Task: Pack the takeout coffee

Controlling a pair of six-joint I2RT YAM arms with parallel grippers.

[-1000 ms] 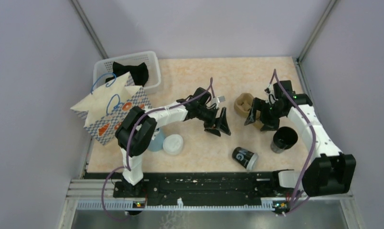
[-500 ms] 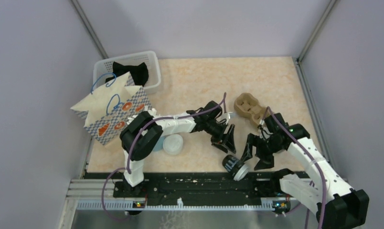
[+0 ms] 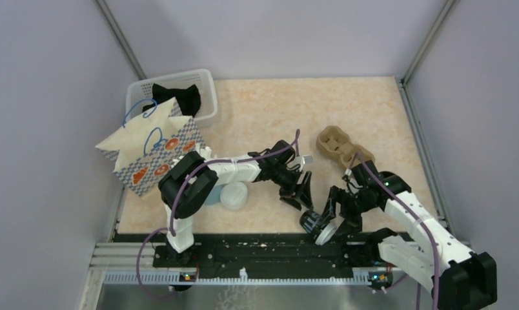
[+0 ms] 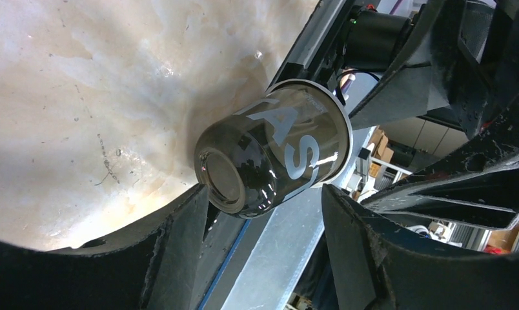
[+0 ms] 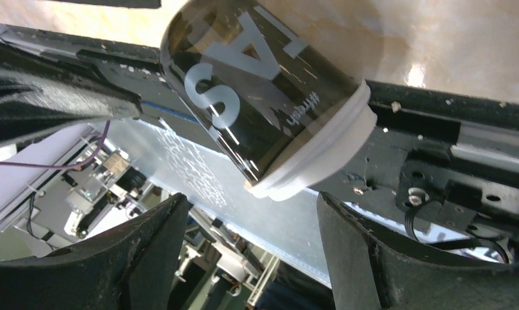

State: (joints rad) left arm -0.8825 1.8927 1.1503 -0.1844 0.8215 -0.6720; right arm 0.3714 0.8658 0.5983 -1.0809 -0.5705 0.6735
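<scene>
The takeout coffee (image 3: 316,225) lies on its side at the table's front edge, a dark cup with white lettering and a greyish-white lid turned toward the rail. My left gripper (image 3: 300,194) is open just behind it. In the left wrist view the cup's base (image 4: 221,177) faces me, just ahead of my open left gripper (image 4: 263,252) and close to its left finger. My right gripper (image 3: 337,212) is open at the cup's right. In the right wrist view the coffee (image 5: 257,97) and its lid (image 5: 321,161) lie just beyond my open right gripper (image 5: 254,258).
A brown pulp cup carrier (image 3: 337,145) sits behind the right arm. A patterned paper bag (image 3: 150,152) leans at the left by a white basket (image 3: 205,103). A light blue cup (image 3: 212,192) and a white round lid (image 3: 234,196) sit under the left arm. The black front rail (image 3: 263,248) runs just below the coffee.
The right arm has swung from the back right down to the coffee. The left gripper has moved forward to it. The coffee has shifted toward the front rail.
</scene>
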